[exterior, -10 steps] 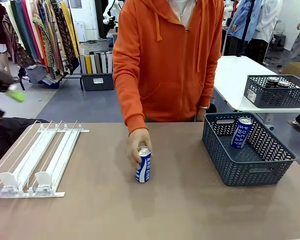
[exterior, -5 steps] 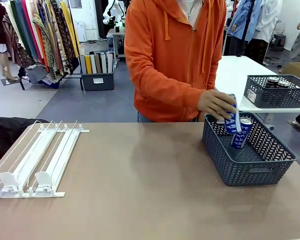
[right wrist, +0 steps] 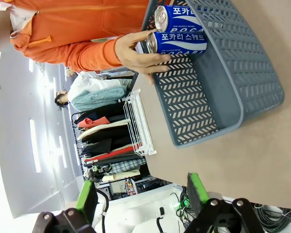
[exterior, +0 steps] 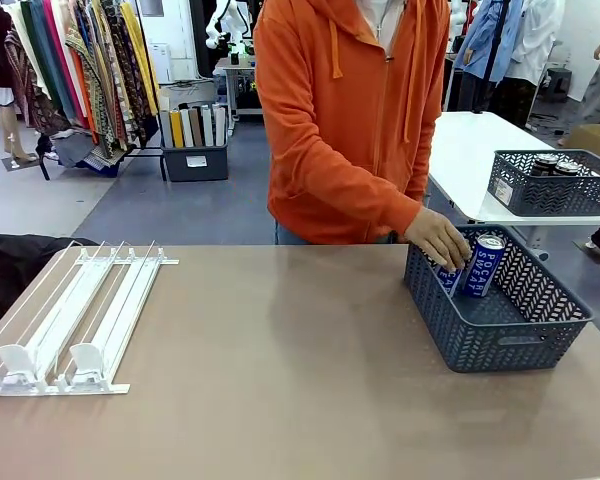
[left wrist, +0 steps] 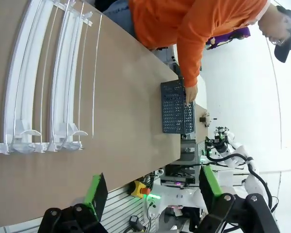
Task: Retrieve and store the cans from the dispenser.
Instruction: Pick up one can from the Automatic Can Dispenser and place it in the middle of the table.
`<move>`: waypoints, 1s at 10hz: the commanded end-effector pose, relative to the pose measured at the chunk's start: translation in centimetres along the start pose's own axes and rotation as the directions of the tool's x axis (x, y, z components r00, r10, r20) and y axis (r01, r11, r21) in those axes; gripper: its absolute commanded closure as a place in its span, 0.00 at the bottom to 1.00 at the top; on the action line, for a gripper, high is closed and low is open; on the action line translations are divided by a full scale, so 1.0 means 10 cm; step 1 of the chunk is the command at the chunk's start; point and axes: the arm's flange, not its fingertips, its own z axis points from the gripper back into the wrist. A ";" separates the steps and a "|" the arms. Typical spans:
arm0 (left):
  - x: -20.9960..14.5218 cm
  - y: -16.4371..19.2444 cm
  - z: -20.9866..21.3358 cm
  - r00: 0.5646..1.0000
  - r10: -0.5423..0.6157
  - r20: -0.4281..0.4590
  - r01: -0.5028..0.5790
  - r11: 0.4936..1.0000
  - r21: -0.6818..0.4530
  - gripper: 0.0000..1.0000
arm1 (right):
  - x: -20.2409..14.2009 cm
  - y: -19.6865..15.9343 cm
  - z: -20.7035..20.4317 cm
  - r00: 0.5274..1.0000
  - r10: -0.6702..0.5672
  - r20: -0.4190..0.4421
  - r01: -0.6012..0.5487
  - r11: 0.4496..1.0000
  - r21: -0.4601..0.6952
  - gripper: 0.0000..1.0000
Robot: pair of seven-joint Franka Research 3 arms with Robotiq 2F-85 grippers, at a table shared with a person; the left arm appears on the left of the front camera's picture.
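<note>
The white dispenser [exterior: 70, 320] lies at the table's left, and no can rests in its lanes; it also appears in the left wrist view [left wrist: 39, 87]. At the right, a person's hand [exterior: 438, 238] holds a blue can [right wrist: 180, 42] inside the grey basket [exterior: 500, 335], beside another blue can [exterior: 483, 264] standing there. My left gripper [left wrist: 153, 189] hangs open, high above the table's near edge. Well back from the basket [right wrist: 223, 82], my right gripper [right wrist: 140, 191] is open too, with nothing between its fingers.
A second grey basket [exterior: 555, 182] with dark cans sits on a white table behind, at the right. A black cloth [exterior: 10, 262] lies beyond the dispenser's left side. The person in an orange hoodie [exterior: 350, 120] stands at the far edge.
The person lifted the blue can from the middle of the table, carried it right and lowered it into the basket. My left gripper has left the front view's left edge.
</note>
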 end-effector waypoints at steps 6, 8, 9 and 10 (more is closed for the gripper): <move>0.00 0.04 0.01 1.000 -0.012 0.009 0.012 1.000 -0.027 0.00 | -0.02 0.03 0.02 1.000 -0.004 -0.008 0.004 1.000 0.000 0.00; 0.00 0.04 0.01 1.000 -0.012 0.009 0.012 1.000 -0.027 0.00 | -0.02 0.03 0.02 1.000 -0.004 -0.008 0.004 1.000 0.000 0.00; 0.00 0.04 0.01 1.000 -0.012 0.009 0.012 1.000 -0.027 0.00 | -0.02 0.03 0.02 1.000 -0.004 -0.008 0.004 1.000 0.000 0.00; 0.00 0.04 0.01 1.000 -0.012 0.009 0.012 1.000 -0.027 0.00 | -0.02 0.03 0.02 1.000 -0.004 -0.008 0.004 1.000 0.000 0.00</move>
